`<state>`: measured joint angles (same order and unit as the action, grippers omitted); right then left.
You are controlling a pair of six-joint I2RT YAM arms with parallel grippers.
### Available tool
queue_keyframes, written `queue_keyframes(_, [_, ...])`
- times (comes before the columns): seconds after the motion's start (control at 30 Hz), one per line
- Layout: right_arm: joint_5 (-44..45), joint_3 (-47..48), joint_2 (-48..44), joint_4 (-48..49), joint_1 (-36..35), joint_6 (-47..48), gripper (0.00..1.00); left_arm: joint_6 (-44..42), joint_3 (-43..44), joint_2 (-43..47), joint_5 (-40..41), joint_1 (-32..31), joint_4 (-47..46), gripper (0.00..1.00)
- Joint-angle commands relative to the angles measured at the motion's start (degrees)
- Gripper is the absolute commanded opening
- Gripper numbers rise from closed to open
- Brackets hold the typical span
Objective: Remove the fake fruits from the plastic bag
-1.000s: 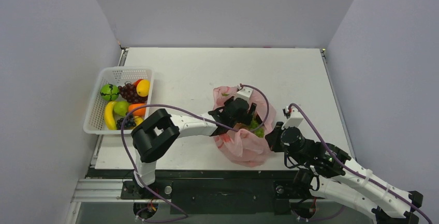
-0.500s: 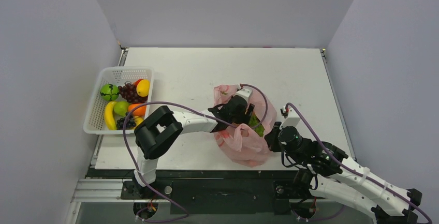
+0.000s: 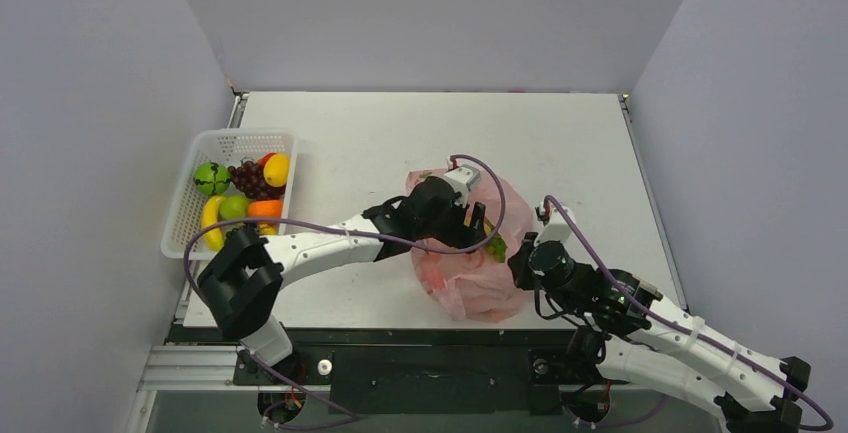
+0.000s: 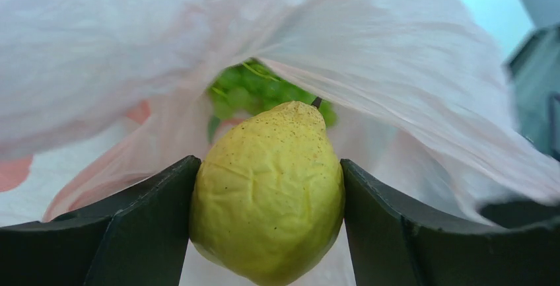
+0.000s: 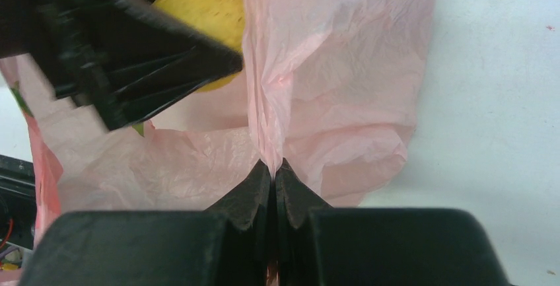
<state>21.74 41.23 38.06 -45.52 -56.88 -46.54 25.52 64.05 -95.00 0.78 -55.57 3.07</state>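
Now a yellow fruit (image 4: pixel 267 190) was held inside the pink bag (image 3: pixel 475 283). It was squeezed by the left gripper (image 4: pixel 267 162), which had been wider a second ago. The bag's edge was pinched tight by the right gripper (image 5: pixel 272 167). Lifting out could likely be done next.

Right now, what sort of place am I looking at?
Probably a robot test bench, not a home: a white table boxed in by bare grey walls, two arms bolted at its edge, and plastic fruit in a basket and a bag.
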Motion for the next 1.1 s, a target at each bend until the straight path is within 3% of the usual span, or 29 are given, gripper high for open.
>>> queue_keyframes(0.0, [3.13, 1.03, 0.81, 2.43, 0.02, 0.67, 0.00, 1.52, -3.29, 8.04, -13.37, -0.33, 0.46, 0.02])
queue_keyframes(0.17, [4.94, 2.33, 0.70, 2.43, 0.09, 1.83, 0.00, 1.36, -7.98, 15.96, -21.92, -0.28, 1.41, 0.02])
queue_keyframes(0.47, [4.68, 2.24, 1.18, 2.45, 0.20, 1.27, 0.00, 3.28, -11.88, 39.24, -20.41, 9.01, 4.00, 0.02])
queue_keyframes(0.57, [4.38, 2.42, 1.37, 2.45, 0.22, 1.36, 0.00, 2.36, -11.51, 48.10, -15.01, 11.31, 5.07, 0.00])
queue_keyframes(0.77, [4.78, 1.97, 0.77, 2.41, 0.29, 1.40, 0.00, -5.83, -9.55, 60.06, 7.14, 11.67, 15.15, 0.00])
queue_keyframes(0.87, [4.82, 1.96, 0.71, 2.41, 0.35, 1.85, 0.00, -8.35, -8.56, 62.00, 24.72, 11.66, 24.94, 0.00])
queue_keyframes(0.93, [5.09, 1.73, 0.76, 2.41, 0.37, 2.01, 0.00, -5.39, -8.50, 61.91, 38.38, 11.66, 32.50, 0.00])
queue_keyframes(1.07, [5.23, 2.05, 1.51, 2.56, 0.45, 2.58, 0.00, -1.14, -11.15, 60.25, 50.85, 11.75, 41.25, 0.00])
